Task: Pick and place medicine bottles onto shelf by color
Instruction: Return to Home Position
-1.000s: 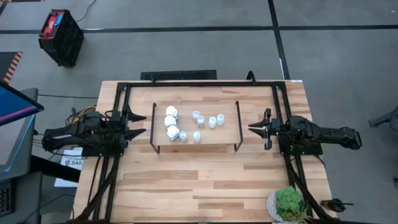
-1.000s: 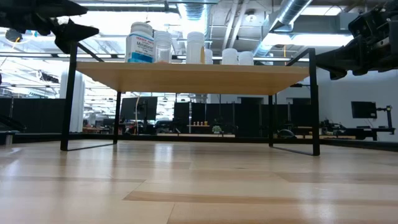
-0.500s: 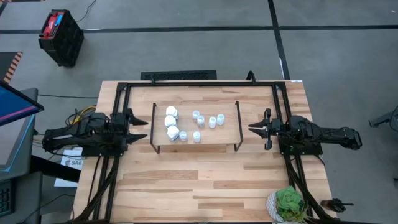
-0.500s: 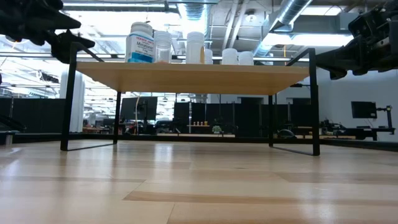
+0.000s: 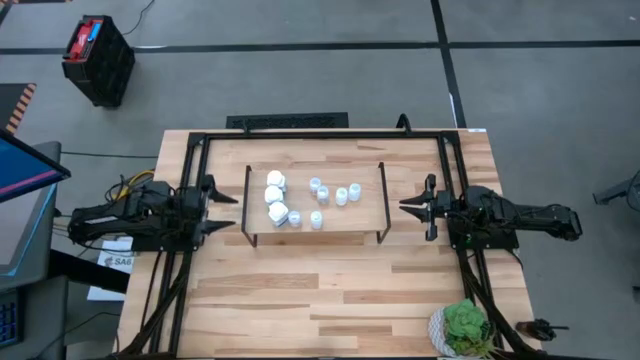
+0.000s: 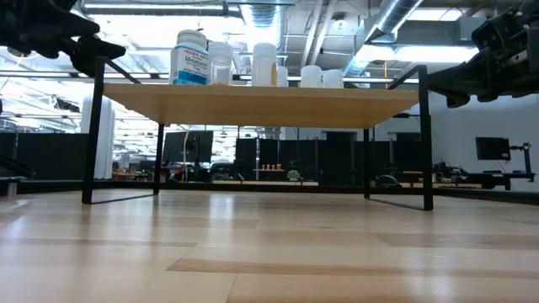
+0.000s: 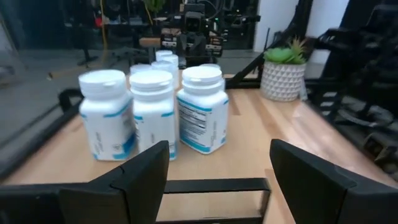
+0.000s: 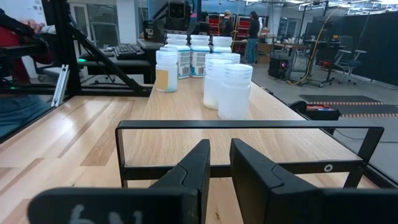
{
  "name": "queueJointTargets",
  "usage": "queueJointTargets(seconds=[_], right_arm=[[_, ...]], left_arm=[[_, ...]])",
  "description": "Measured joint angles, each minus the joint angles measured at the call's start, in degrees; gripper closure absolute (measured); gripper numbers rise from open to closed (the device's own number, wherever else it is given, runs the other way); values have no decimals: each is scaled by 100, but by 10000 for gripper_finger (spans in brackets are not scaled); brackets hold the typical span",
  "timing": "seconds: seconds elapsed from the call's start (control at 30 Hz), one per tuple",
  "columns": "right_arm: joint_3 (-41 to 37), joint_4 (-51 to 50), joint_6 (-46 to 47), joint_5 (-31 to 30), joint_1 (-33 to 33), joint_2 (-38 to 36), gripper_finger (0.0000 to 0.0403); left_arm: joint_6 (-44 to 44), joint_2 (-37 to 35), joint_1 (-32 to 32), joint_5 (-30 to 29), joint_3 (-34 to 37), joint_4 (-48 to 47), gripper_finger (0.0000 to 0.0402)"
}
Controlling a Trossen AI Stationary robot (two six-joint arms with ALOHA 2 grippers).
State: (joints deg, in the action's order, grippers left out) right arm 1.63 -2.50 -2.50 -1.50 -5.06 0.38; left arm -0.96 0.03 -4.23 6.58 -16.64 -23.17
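- The left gripper [image 5: 218, 211] hangs just off the left end of the shelf [image 5: 350, 224], fingers wide apart and holding nothing; compared with 1 s ago it has moved a little down and toward the front of the table [image 5: 300, 290]
- The right gripper [image 5: 408, 207] waits off the shelf's right end, fingers almost together and empty; it has not shifted
- The shelf stands mid-table between the 2 grippers; nothing on it has moved
- All 9 medicine bottles stand on its board; the 3 white bottles [image 5: 275, 197] cluster at the left end, and the left wrist view shows them upright and close together; the 6 smaller bottles [image 5: 335, 195] spread from beside them toward the middle; none shows on the bare table
- The sorting looks done, whites on 1 side and pale-topped ones on the other; the left arm only shifts a little by the shelf's left end, not reaching for another bottle
- The potted plant [image 5: 462, 325] sits at the near right corner, well apart
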Motion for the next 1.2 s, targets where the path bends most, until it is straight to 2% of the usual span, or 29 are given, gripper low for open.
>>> queueJointTargets(seconds=[0.2,0.3,0.43,0.47,0.73,0.83,0.93,1.03,1.13,1.2], right_arm=[[0,-1,0,0,0,0,317],[0,0,0,0,0,0,317],[0,0,1,0,0,0,317],[0,-1,0,0,0,0,317],[0,0,0,0,0,-2,317],[0,0,1,0,-1,-2,317],[0,-2,0,1,-1,-2,317],[0,0,1,0,0,-2,317],[0,-1,1,0,0,-2,317],[0,-2,2,2,4,-2,317]], left_arm=[[313,0,2,-349,-6,-236,136],[-264,1,9,-358,-4,-528,136],[-1877,23,9,-355,-7,-475,136],[-2060,24,9,-338,-8,-561,136],[-2522,1,157,-299,159,-784,136],[-1293,-4,152,-313,407,258,136],[-618,5,166,-16,862,1418,136],[-640,-7,166,201,1176,2346,136],[-664,1,168,125,1595,3079,136],[-698,-1,168,-24,1593,3164,136]])
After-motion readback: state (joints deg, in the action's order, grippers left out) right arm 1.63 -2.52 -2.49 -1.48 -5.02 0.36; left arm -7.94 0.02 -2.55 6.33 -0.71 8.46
